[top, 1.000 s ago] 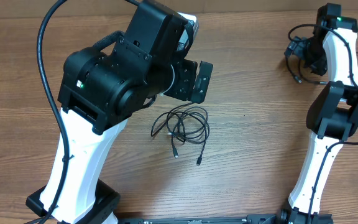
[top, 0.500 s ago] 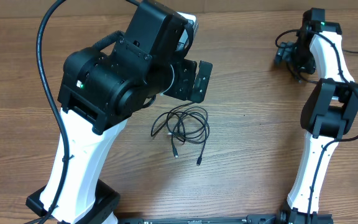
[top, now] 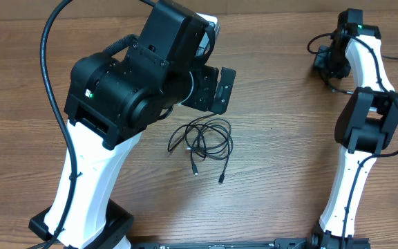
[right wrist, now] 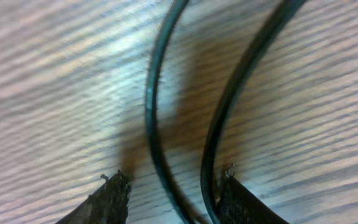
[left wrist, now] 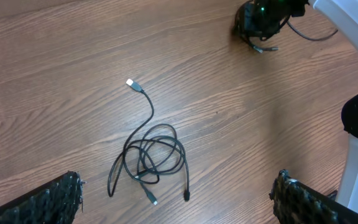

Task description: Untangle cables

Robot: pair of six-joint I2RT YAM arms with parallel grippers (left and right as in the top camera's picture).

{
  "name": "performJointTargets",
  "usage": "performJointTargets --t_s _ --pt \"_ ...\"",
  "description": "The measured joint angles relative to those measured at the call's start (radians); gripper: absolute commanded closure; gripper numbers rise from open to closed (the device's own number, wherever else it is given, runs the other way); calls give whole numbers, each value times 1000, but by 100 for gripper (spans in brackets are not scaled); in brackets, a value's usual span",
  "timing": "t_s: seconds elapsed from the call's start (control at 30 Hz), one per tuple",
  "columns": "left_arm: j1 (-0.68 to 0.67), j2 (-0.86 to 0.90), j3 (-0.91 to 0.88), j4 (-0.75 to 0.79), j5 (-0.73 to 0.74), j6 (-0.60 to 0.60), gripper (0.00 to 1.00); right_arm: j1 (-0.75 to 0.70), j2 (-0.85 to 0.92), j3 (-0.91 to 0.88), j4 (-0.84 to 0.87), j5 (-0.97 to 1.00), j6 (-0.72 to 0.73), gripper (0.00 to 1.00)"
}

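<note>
at far right of surface (top: pixel 275 173) — right hand (right wrist: pixel 176 199) part-narrowed astride two strands (right wrist: pixel 151 112), not clamped | left hand (top: pixel 221 93) wide above knotted cables (top: pixel 202 142) mid-surface | risk: pinching both strands drags them together — tightens tangle

Bright, even light with soft shadows overhead; the right wrist view is blurred, with glare.

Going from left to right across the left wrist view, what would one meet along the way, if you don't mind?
Lower-left fingertip → tangle of cables → lower-right fingertip.
</note>
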Motion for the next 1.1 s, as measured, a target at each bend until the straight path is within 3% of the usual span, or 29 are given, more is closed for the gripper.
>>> performJointTargets --t_s 0.1,0.27,0.3,0.53,0.67,0.83,1.1 --pt "0 0 0 0 0 0 0 0 2 58 -14 -53 10 55" --pt "0 0 0 0 0 0 0 0 2 186 -40 -153 37 21" --pt "0 0 0 0 0 0 0 0 2 202 -46 -164 43 18" --pt "0 0 0 0 0 0 1 -23 -1 235 -109 -95 145 16" --pt "0 0 0 0 0 0 0 -103 -1 235 -181 -15 283 0" --pt "0 0 0 0 0 0 0 -284 -1 235 -225 35 390 0" --pt "0 0 0 0 0 0 0 -486 -1 235 -208 66 432 0"
